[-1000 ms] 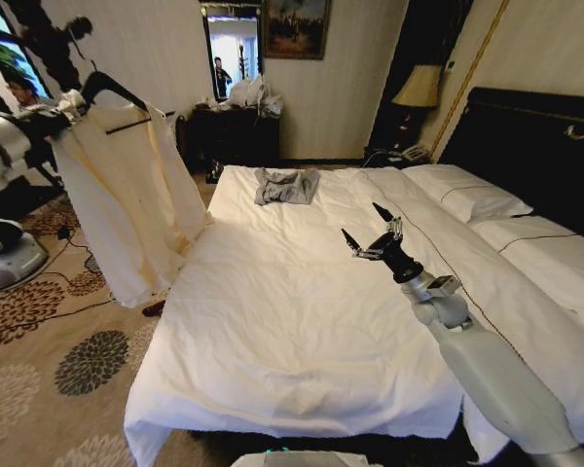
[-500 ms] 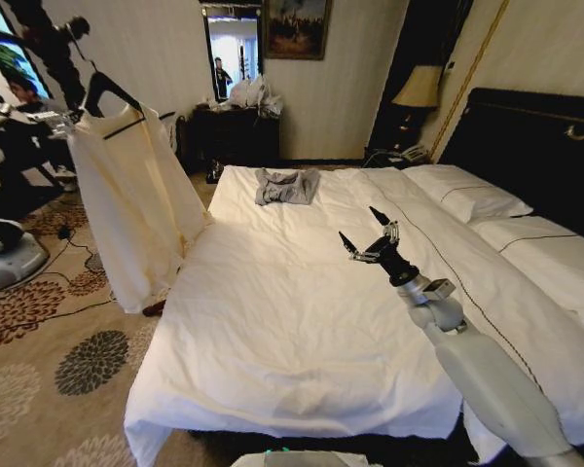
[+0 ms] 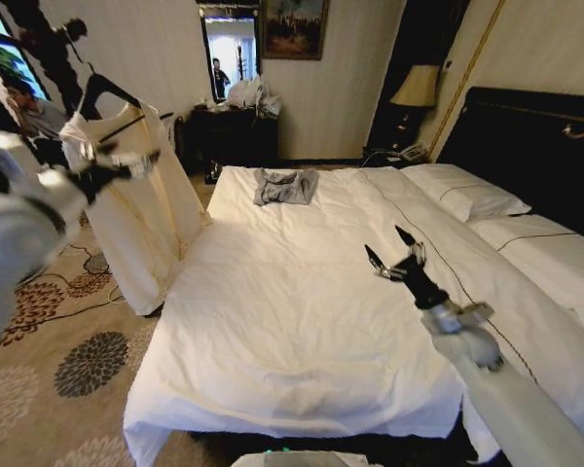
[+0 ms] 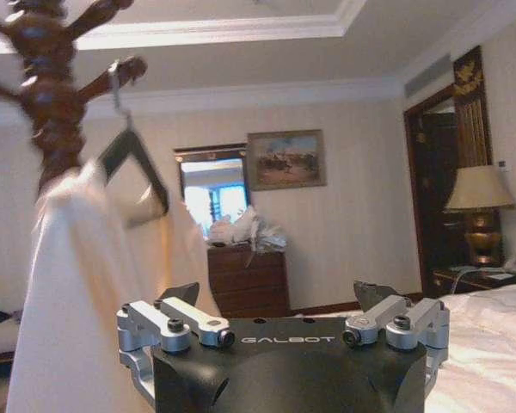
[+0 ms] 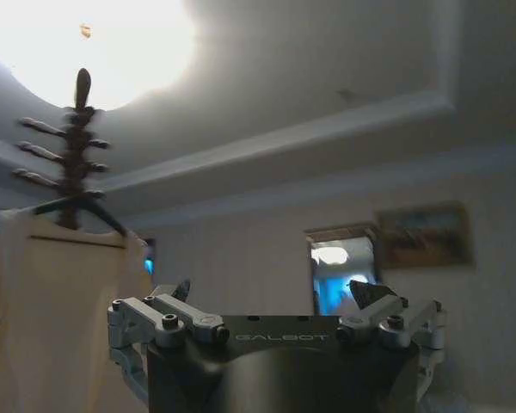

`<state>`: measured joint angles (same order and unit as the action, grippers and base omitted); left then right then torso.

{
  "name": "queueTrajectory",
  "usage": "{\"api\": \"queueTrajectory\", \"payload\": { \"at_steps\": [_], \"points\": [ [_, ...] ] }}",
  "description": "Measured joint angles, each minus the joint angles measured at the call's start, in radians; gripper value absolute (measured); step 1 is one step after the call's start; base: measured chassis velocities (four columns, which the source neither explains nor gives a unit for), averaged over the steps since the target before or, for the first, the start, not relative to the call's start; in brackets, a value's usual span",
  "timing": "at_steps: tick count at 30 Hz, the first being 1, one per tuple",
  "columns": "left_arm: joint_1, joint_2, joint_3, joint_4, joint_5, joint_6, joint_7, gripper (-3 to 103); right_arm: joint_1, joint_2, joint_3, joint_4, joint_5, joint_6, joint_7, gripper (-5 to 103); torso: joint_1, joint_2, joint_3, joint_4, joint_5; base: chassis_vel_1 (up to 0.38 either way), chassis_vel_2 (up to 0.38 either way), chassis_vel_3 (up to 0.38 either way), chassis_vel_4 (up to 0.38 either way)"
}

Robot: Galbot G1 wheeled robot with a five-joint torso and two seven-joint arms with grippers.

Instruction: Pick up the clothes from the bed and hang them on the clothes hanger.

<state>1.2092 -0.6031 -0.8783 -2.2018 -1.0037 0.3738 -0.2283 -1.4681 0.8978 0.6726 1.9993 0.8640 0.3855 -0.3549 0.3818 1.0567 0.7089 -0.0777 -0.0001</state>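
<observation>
The bed (image 3: 302,311) is covered in white sheets. The clothes (image 3: 136,214) are hung on the clothes hanger (image 3: 107,89), on a wooden stand beside the bed. The left hand (image 3: 127,163) is held open near the clothes. The right hand (image 3: 394,255) is held open above the bed.

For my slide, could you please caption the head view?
Cream shirt on black hanger; open left pincer beside it.

left hand (image 4: 278,303) body: is showing the brand "GALBOT"
right hand (image 5: 272,297) body: is showing the brand "GALBOT"
</observation>
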Motion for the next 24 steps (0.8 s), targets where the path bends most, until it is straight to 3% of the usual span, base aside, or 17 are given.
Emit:
{"api": "queueTrajectory", "payload": {
  "at_steps": [1,3,4,6,7,9,11,12,14,24],
  "points": [
    [0.0,0.0,0.0,0.0,0.0,0.0,0.0,100,0.0,0.0,0.0,0.0,0.0,0.0,0.0,100,0.0,0.0,0.0,0.0,0.0,0.0,0.0,0.0,0.0],
    [0.249,-0.18,-0.048,-0.087,0.127,-0.063,0.031,100,-0.092,0.066,-0.008,0.034,-0.004,0.008,0.045,100,0.0,0.0,0.0,0.0,0.0007,0.0,0.0,0.0,0.0],
    [0.291,-0.234,-0.046,-0.1,0.162,-0.077,0.044,100,-0.111,0.088,-0.01,0.041,-0.024,0.014,0.056,100,0.0,0.0,0.0,0.0002,0.0007,0.0,0.0,0.0,0.0],
    [0.398,-0.41,-0.008,-0.126,0.297,-0.134,0.121,100,-0.152,0.177,-0.012,0.063,-0.139,0.026,0.105,100,0.0,0.0,0.0,0.0007,-0.0003,0.0,0.0,0.0,0.0],
    [0.398,-0.41,-0.008,-0.126,0.297,-0.134,0.121,100,-0.152,0.177,-0.012,0.063,-0.139,0.026,0.105,100,0.0,0.0,0.0,0.0007,-0.0003,0.0,0.0,0.0,0.0],
    [0.455,-0.555,0.044,-0.127,0.459,-0.206,0.223,100,-0.186,0.27,-0.007,0.089,-0.281,0.017,0.176,100,0.0,0.0,0.0,0.0003,0.0008,0.0,0.0,0.0,0.0],
    [0.496,-0.653,0.086,-0.131,0.552,-0.242,0.278,100,-0.224,0.332,0.003,0.121,-0.39,0.005,0.223,100,0.0,0.0,0.0,-0.0006,0.0004,0.0,0.0,0.0,0.0],
    [0.496,-0.653,0.086,-0.131,0.552,-0.242,0.278,100,-0.224,0.332,0.003,0.121,-0.39,0.005,0.223,100,0.0,0.0,0.0,-0.0006,0.0004,0.0,0.0,0.0,0.0],
    [0.536,-0.756,0.12,-0.159,0.614,-0.254,0.322,100,-0.261,0.366,0.007,0.16,-0.473,-0.004,0.252,100,0.0,0.0,0.0,-0.0001,0.0001,0.0,0.0,0.0,0.0],
    [0.537,-0.776,0.131,-0.165,0.625,-0.255,0.332,100,-0.263,0.368,0.007,0.167,-0.488,-0.005,0.257,100,0.0,0.0,0.0,0.0,0.0003,0.0,0.0,0.0,0.0]
  ]
}}
